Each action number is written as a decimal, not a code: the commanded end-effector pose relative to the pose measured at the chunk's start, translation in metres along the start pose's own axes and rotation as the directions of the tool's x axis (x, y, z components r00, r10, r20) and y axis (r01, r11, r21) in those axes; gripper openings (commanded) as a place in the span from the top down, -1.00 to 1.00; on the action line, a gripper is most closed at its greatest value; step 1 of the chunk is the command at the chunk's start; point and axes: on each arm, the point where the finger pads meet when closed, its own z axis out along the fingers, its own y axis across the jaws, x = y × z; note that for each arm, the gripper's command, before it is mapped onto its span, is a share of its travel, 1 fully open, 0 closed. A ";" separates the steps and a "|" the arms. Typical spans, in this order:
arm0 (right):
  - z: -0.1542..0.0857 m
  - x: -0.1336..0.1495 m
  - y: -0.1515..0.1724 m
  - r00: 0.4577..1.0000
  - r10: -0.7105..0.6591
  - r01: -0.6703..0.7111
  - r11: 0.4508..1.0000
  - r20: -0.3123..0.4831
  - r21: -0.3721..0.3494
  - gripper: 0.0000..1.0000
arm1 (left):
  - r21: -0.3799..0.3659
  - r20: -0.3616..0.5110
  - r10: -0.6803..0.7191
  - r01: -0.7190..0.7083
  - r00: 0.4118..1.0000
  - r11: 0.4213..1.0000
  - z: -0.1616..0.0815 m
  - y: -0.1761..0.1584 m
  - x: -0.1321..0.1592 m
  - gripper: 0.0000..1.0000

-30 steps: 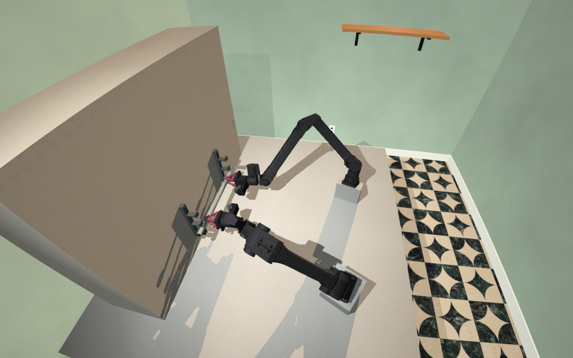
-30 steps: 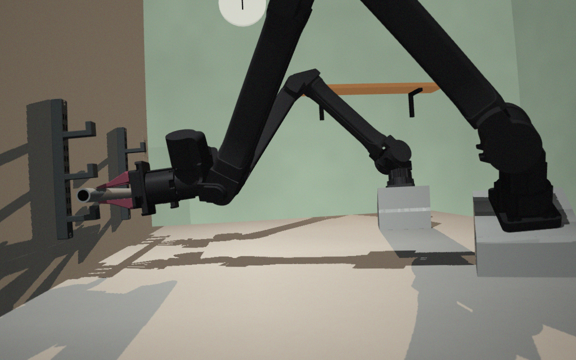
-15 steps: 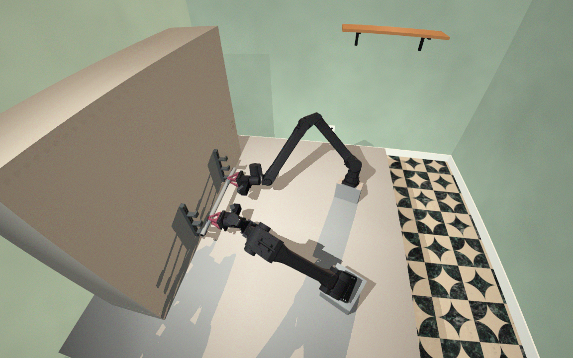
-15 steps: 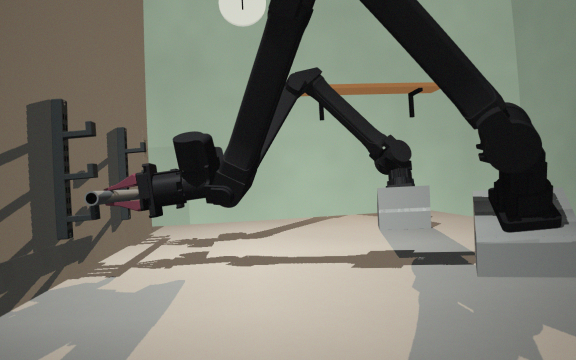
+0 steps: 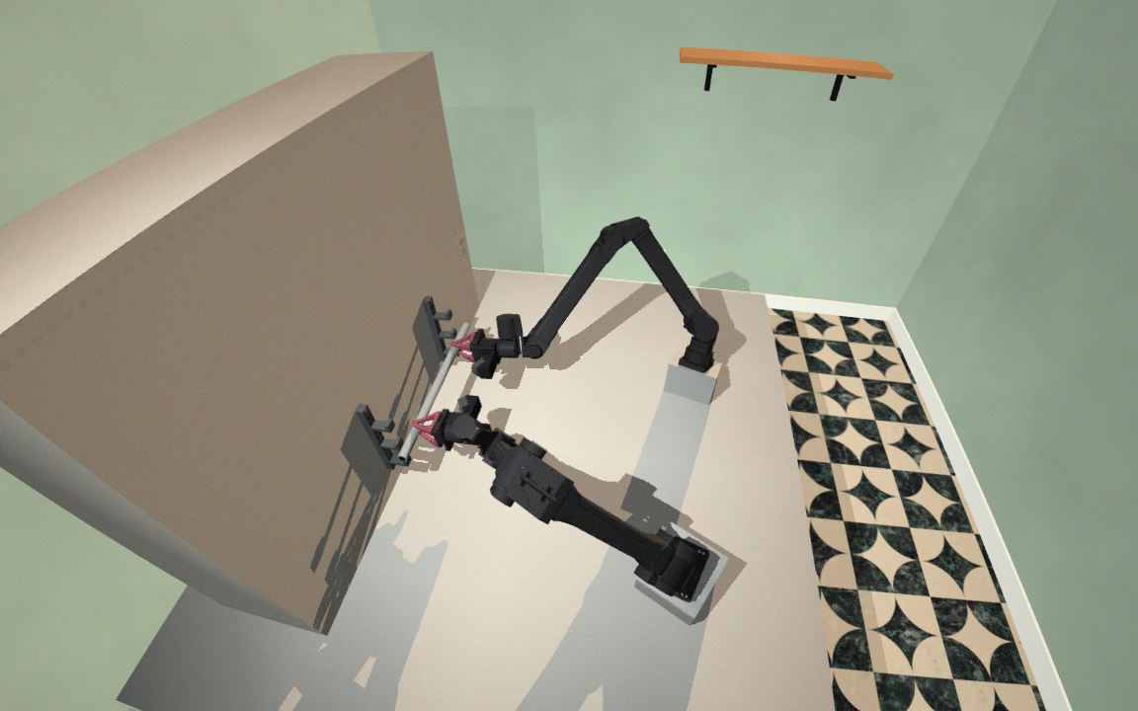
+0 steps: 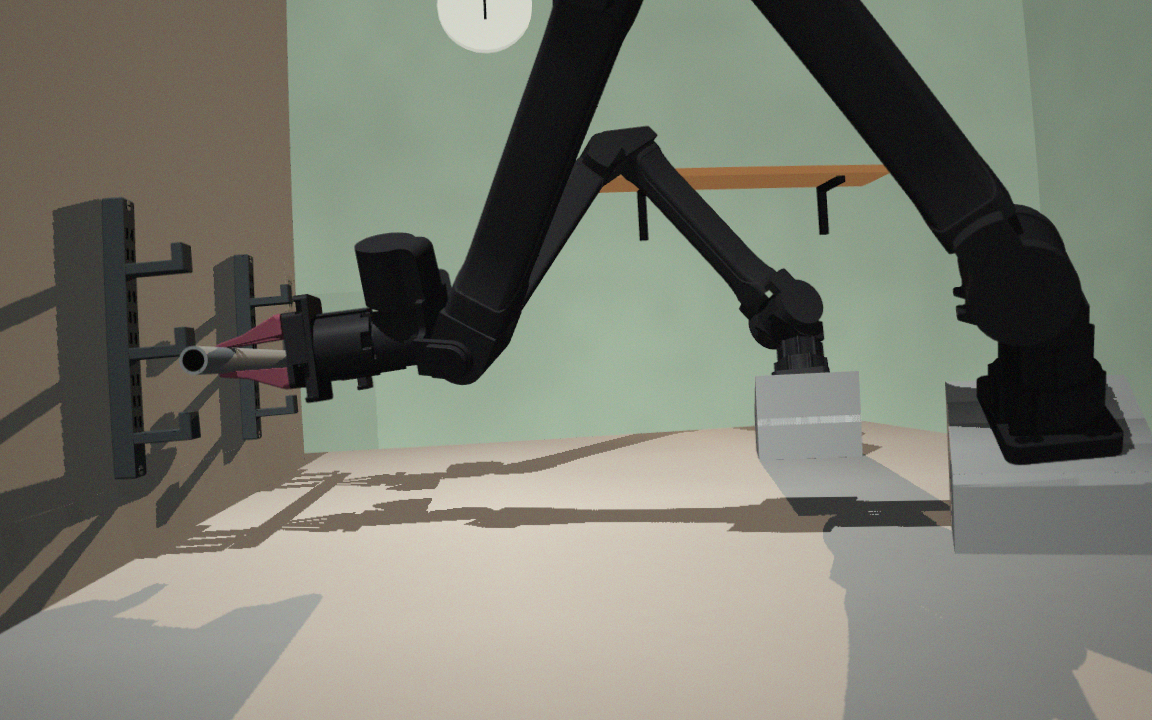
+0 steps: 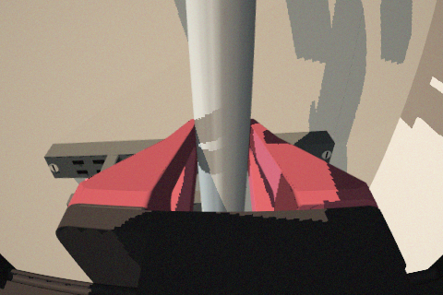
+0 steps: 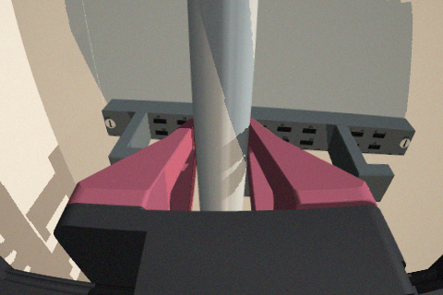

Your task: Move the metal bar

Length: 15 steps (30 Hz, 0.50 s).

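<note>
A grey metal bar (image 5: 441, 375) (image 6: 195, 360) (image 7: 221, 55) (image 8: 221, 55) hangs level in the air, just in front of the middle hooks of the wall rack and touching no hook that I can see. The rack has two dark uprights, a near one (image 5: 365, 446) (image 6: 92, 340) (image 7: 78, 161) and a far one (image 5: 425, 325) (image 6: 231, 295) (image 8: 125, 115). The top hooks (image 6: 164, 259) are empty. My left gripper (image 5: 418, 431) (image 6: 231, 358) (image 7: 222, 129) is shut on the bar near its near end. My right gripper (image 5: 463, 343) (image 8: 221, 129) is shut on it near the far end and is hidden in the exterior view.
The brown wall panel (image 5: 246, 309) stands right behind the rack. Both arms rise from grey pedestals (image 6: 808, 416) (image 6: 1059, 501) on the beige table top (image 5: 573, 424). A wooden shelf (image 5: 785, 63) hangs on the far green wall. A checkered floor (image 5: 900, 495) lies beyond the table.
</note>
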 end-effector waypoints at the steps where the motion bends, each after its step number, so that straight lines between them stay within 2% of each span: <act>1: 0.006 0.021 -0.086 0.999 0.017 -0.013 0.994 -0.037 0.109 1.00 | -0.109 -0.045 -0.036 0.031 0.998 0.994 0.012 0.084 0.019 1.00; 5: 0.006 0.022 -0.088 0.999 0.017 -0.013 0.994 -0.037 0.109 1.00 | -0.109 -0.045 -0.036 0.031 0.998 0.994 0.013 0.091 0.021 1.00; 15: 0.003 0.010 -0.035 0.999 0.017 -0.013 0.994 -0.037 0.109 1.00 | -0.109 -0.045 -0.036 0.031 0.998 0.994 0.007 0.038 0.018 1.00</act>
